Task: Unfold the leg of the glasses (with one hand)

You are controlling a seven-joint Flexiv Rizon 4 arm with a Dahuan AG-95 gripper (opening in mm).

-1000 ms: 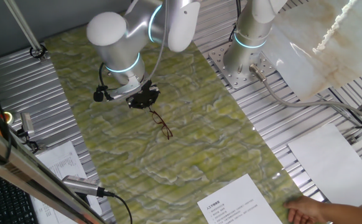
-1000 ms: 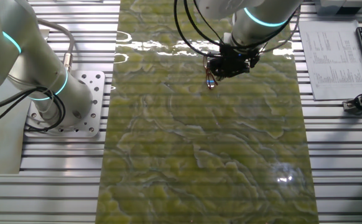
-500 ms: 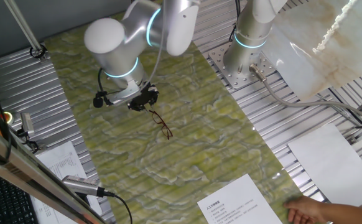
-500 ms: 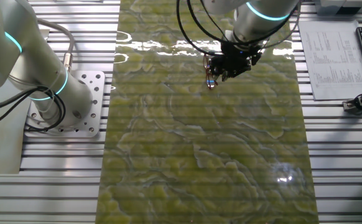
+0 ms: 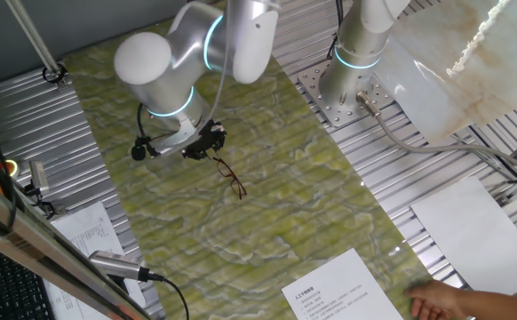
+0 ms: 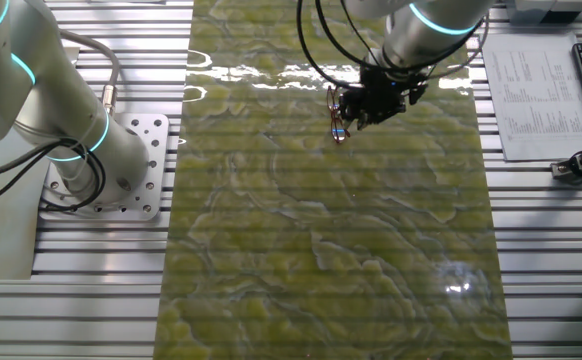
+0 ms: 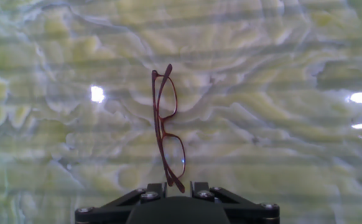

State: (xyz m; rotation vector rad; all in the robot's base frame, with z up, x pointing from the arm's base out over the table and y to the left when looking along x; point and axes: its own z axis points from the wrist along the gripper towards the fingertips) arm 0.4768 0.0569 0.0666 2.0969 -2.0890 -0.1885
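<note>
Green-and-yellow marbled mat point(image 5: 267, 204) covers the table, and I use it as my landmark throughout. On my screen the glasses point(image 5: 230, 176) lie near the middle of the mat's width, toward its far end in one fixed view, thin reddish-brown wire frame, lenses clear. From the other fixed view the glasses point(image 6: 339, 127) show only as a small dark-red mark on the mat, too small for me to read the legs.

The hand point(image 5: 207, 148) sits just beside the near end of the frame, wrist tilted, cyan ring lit above it. In the other fixed view the hand point(image 6: 363, 108) hangs low over the mat, right next to the glasses.

Hand view is my best source: the glasses point(image 7: 167, 133) run nearly straight away from the camera, frame seen almost edge-on, near end reaching down between the two black fingers point(image 7: 151, 190). The hand point(image 7: 173, 188) has its fingers spread only a little, one on each side of the frame tip. I cannot tell whether either finger touches the wire. Whether the leg is folded or swung out I cannot tell.

Off the mat: a printed sheet point(image 5: 338, 292) past its near corner, and a second arm's base point(image 5: 343, 84) bolted beside the mat's far edge.
</note>
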